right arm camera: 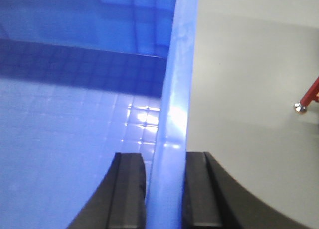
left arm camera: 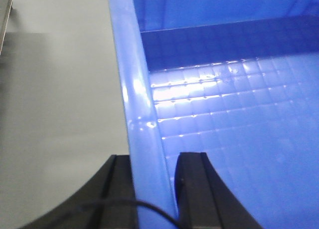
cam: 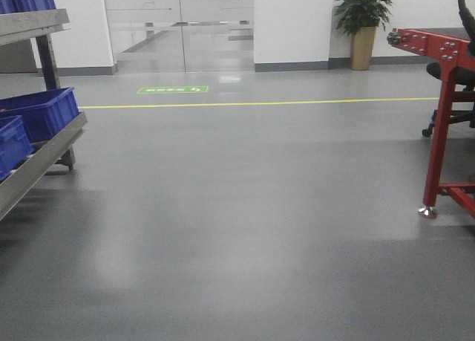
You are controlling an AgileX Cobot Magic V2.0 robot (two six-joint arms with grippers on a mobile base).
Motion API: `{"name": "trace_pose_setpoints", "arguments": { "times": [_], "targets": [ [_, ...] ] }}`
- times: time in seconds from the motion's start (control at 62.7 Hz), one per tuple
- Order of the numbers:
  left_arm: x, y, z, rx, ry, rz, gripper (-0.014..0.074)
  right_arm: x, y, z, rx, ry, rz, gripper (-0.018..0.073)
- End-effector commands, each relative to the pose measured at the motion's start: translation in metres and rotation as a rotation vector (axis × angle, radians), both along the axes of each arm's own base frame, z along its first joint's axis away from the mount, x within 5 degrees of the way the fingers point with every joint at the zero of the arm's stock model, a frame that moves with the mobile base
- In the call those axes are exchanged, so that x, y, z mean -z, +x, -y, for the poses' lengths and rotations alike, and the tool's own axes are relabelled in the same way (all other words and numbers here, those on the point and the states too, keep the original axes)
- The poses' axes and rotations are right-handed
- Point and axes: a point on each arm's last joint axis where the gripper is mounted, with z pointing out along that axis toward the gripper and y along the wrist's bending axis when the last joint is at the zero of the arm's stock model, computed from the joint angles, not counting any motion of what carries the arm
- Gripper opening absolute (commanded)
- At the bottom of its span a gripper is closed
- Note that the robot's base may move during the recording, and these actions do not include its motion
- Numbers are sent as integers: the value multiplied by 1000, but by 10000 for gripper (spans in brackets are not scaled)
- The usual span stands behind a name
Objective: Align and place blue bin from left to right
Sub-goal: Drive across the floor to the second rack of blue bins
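Carrying looks like the step in hand: the left gripper [left arm camera: 155, 161] is clamped on the left rim of the blue bin [left arm camera: 134, 89], one finger outside the wall and one inside. The right gripper [right arm camera: 164, 159] pinches the opposite rim the same way, so the bin hangs between the two arms with grey floor [left arm camera: 55, 89] showing past both walls. It is out of sight in the front view, where a rack [cam: 41, 159] at the left edge carries other blue bins [cam: 41, 111]; next, I judge, both arms must travel together and level, keeping their span fixed, to line it up beside those.
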Motion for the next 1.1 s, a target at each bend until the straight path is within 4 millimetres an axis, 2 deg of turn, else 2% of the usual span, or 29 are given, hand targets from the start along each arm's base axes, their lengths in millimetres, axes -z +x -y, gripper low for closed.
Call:
{"name": "trace_pose_setpoints", "arguments": {
  "times": [0.0,1.085],
  "targets": [
    [-14,-4,-4,7,26,103,-13,-24,-7,10,13,-8,162,-75],
    [-13,-2,-4,7,27,101,-13,-24,-7,9,7,0,167,-75]
  ]
}}
